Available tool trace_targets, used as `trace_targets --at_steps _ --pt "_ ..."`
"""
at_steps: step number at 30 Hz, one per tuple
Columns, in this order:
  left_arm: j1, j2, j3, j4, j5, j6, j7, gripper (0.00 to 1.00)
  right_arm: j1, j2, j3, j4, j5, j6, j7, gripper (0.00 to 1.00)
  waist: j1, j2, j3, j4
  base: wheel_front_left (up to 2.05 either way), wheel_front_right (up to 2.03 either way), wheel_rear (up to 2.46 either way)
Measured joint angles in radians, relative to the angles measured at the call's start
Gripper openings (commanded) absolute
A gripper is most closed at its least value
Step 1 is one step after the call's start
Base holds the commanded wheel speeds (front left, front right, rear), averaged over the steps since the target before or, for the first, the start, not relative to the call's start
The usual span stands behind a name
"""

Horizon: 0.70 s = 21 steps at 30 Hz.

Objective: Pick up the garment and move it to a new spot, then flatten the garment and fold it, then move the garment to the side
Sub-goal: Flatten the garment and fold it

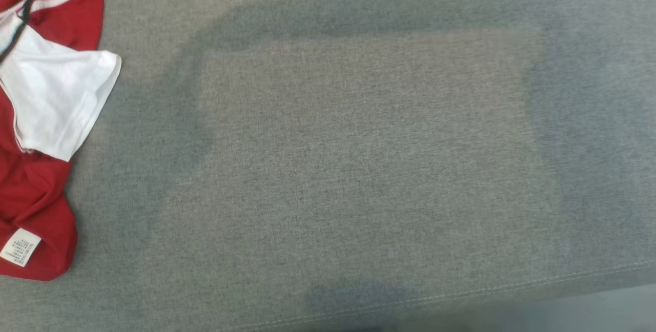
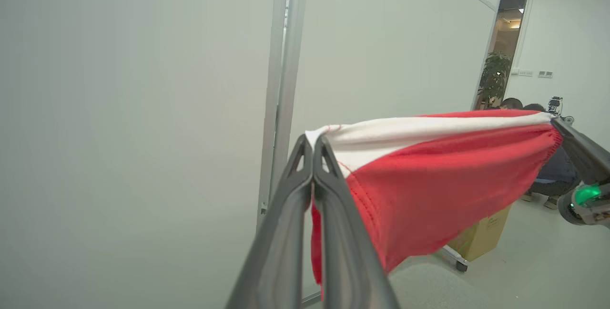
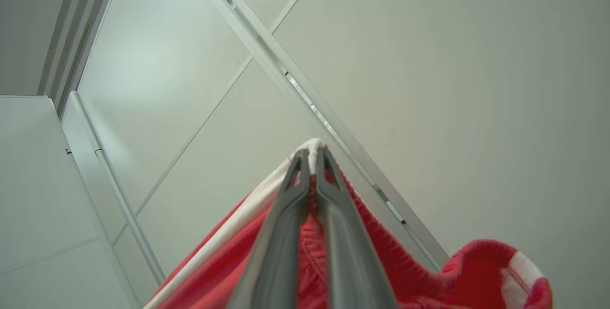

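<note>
Left gripper: fingers pressed together, pinching white-banded edge of garment. Right gripper: jaws narrow, clamped on white-striped corner. Garment stretched taut from left fingertips across to right gripper, loose red cloth sagging below grip line. Head view: white sleeve and label at left edge, over grey cloth.

The left gripper's fingers are pressed together, pinching the white edge of the red-and-white garment at their tips. The cloth stretches taut to the right gripper, which has a green light glowing on it. Behind are a pale wall, a box on the floor, crouching people and a plant.
</note>
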Motion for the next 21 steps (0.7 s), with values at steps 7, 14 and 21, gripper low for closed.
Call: trace_targets --at_steps 7,14,21 --pt "0.352 -0.041 -0.096 0.021 0.023 -0.169 -0.213 0.0 0.298 0.064 0.207 0.056 -0.076 0.046 0.016 0.0 0.0001 0.0 0.041 0.007 0.0 0.0 0.0" --pt "0.84 0.012 -0.098 0.084 -0.022 -0.166 -0.312 0.0 0.754 0.014 0.329 0.116 0.003 0.093 0.037 0.0 0.0001 0.0 -0.017 -0.004 0.0 0.0 0.0" --pt "1.022 0.013 -0.119 0.107 -0.089 -0.176 -0.317 0.0 0.847 -0.048 0.305 0.105 0.054 0.136 0.038 0.0 0.0001 0.0 -0.087 -0.016 0.0 0.0 0.0"
